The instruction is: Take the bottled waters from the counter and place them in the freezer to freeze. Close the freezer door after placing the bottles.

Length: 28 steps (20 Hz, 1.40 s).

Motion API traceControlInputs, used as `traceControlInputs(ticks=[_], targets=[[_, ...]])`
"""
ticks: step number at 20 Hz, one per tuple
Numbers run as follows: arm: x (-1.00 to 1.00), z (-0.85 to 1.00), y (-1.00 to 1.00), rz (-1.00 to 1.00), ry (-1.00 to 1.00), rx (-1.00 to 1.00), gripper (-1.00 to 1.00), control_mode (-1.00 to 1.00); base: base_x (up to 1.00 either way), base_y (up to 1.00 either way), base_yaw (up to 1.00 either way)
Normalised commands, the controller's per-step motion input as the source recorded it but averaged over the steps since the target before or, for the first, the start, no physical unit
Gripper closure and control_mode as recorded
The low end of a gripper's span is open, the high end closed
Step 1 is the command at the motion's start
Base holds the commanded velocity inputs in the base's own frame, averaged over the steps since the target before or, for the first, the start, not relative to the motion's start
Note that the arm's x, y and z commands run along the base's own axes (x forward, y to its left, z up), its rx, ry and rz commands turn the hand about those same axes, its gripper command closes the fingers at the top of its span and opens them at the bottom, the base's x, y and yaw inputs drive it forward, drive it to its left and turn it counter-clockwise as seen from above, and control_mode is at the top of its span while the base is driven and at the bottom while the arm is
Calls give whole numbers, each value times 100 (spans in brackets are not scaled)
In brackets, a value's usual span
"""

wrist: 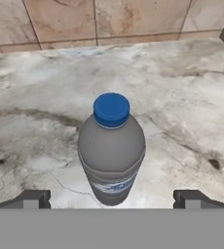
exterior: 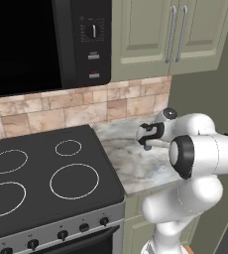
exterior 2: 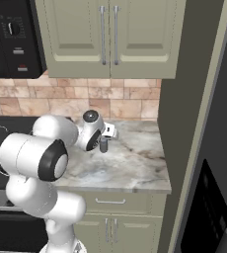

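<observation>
standing wide apart at the bottom corners of the hand view, the gripper's (wrist: 112, 198) fingers (wrist: 32, 198) grasp nothing. between them, at the frame's centre, the grey bottle (wrist: 111, 155) with a blue cap (wrist: 111, 110) stands upright on the marbled counter (wrist: 182, 97). beyond, across the top, runs the tiled backsplash (wrist: 60, 19).
</observation>
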Motion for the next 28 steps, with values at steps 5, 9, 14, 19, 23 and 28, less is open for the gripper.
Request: traceControlInputs(ticks=[5,9,14,19,23,28], targets=[[5,-9,0,0,0,1,-100,-100,0,0,0],[4,-9,0,0,0,1,-100,-100,0,0,0],[4,-8,0,0,0,1,-100,-100,0,0,0],[7,-7,0,0,0,0,-100,-100,0,0,0],[8,-8,0,0,0,0,-100,-100,0,0,0],[12,-6,0,0,0,0,-100,-100,0,0,0]])
